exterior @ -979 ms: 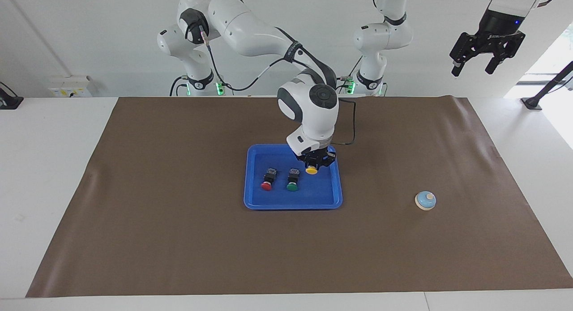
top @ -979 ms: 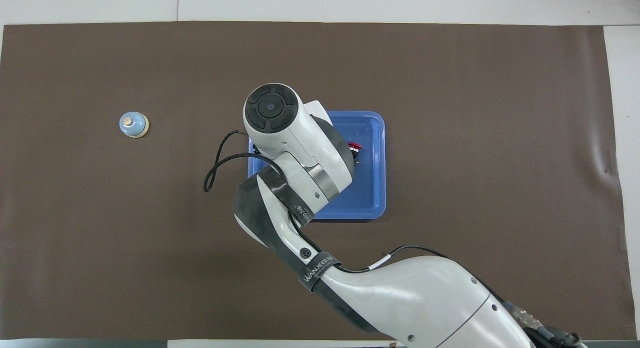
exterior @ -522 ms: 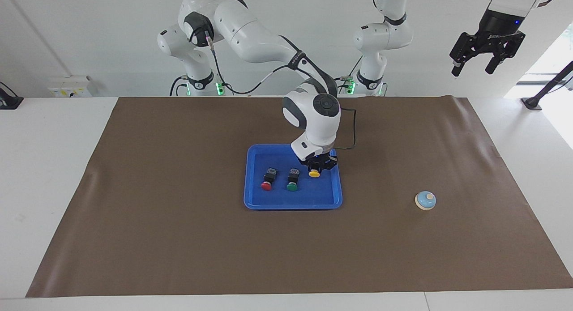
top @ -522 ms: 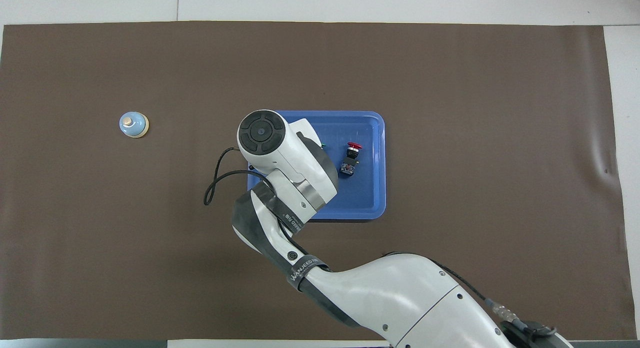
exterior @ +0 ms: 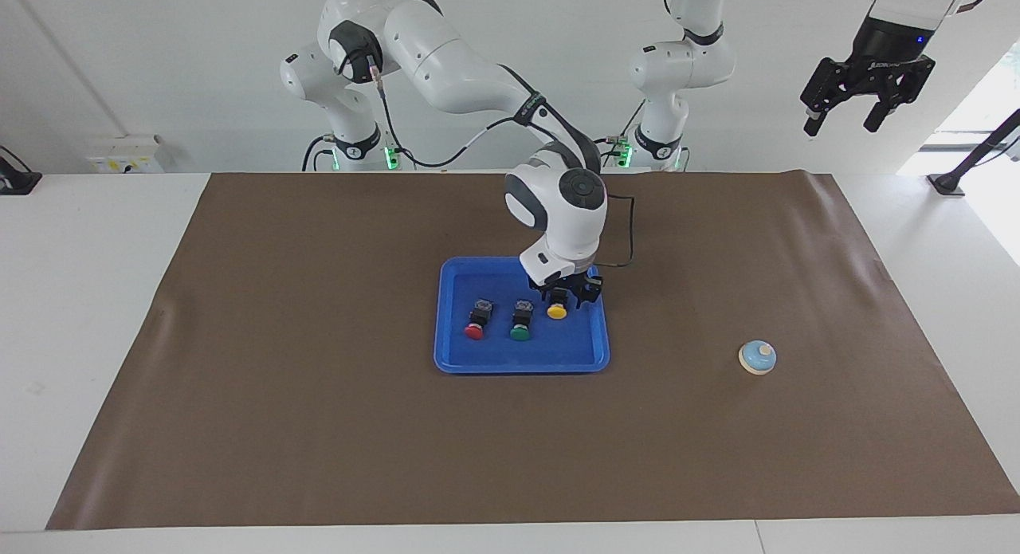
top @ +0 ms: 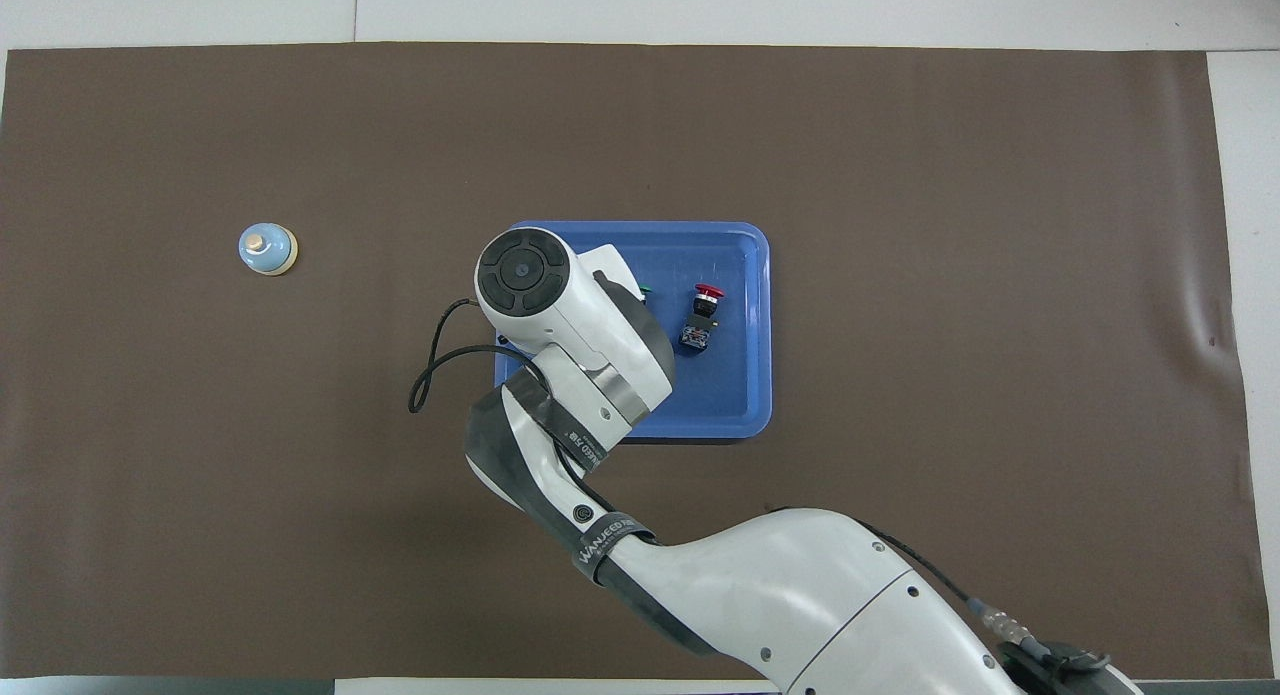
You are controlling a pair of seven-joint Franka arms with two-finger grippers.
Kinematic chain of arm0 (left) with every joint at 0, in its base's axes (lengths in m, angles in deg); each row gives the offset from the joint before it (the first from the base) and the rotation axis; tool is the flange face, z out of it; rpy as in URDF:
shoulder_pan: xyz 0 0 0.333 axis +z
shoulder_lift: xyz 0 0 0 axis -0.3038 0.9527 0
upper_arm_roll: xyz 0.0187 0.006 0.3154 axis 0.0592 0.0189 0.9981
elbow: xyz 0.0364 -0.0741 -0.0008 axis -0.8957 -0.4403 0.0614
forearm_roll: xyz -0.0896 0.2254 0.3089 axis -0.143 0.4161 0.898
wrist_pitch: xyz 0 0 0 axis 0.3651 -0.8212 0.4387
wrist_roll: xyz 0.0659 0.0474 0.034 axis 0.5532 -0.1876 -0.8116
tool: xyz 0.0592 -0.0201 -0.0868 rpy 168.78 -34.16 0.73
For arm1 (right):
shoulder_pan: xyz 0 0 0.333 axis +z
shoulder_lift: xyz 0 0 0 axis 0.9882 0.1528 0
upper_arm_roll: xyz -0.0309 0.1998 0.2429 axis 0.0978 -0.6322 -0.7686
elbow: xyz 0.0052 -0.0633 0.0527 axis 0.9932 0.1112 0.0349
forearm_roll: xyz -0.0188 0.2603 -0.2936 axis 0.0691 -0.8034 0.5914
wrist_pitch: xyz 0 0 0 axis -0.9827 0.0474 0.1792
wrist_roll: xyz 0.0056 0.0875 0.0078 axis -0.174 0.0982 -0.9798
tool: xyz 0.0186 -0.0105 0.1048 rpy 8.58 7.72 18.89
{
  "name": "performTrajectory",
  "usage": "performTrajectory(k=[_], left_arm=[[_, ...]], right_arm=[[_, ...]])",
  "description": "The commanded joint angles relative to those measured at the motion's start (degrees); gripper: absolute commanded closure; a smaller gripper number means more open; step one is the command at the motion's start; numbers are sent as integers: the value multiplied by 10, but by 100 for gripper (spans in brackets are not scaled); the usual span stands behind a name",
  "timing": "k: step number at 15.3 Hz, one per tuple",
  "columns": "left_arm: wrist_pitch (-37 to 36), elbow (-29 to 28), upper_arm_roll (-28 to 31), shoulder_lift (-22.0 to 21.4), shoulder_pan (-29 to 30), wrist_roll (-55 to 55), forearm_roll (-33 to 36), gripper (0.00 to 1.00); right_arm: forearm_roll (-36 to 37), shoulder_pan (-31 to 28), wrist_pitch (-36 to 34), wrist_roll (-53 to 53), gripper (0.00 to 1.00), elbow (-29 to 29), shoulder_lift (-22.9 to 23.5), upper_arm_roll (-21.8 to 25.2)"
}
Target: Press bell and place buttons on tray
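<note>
The bench [exterior: 103,243] carries a brown mat [exterior: 319,426], and on the mat, directly under the right gripper [exterior: 564,296], lies the blue tray [exterior: 522,361]. The right gripper hangs low in the tray's corner toward the left arm's end, with the yellow button [exterior: 557,310] just below its tips. Its fingers look parted to either side of the button's black body, so I read it as released, though the gap is hard to make out. Beside the gripper, toward the right arm's end, the green button [exterior: 519,332] and then the red button [exterior: 475,330] lie in the tray. The bell [exterior: 757,357] sits on the mat well apart from the right gripper, toward the left arm's end. The left gripper [exterior: 846,122] waits high above that end, fingers spread and empty.

The likely trouble is the lift-off: if a finger drags on the yellow button's body, the button could tip, roll against the green one or ride up the nearby rim. A sideways pull-out would cause that; a straight rise should not. Whether the bell has been pressed cannot be told. Nothing stands between either gripper and the bell.
</note>
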Motion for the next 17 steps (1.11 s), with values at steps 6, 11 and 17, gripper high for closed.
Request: performTrajectory(k=[6, 11, 17], left_arm=[[-57, -3, -1, -11, 2, -12, 6, 0], [27, -89, -3, -29, -5, -45, 7, 59], [153, -86, -4, 108, -9, -41, 10, 100]], right_arm=[[-10, -81, -69, -5, 0, 2, -78, 6], [-9, -182, -108, 99, 0, 1, -133, 6], [-13, -276, -177, 280, 0, 1, -184, 6]])
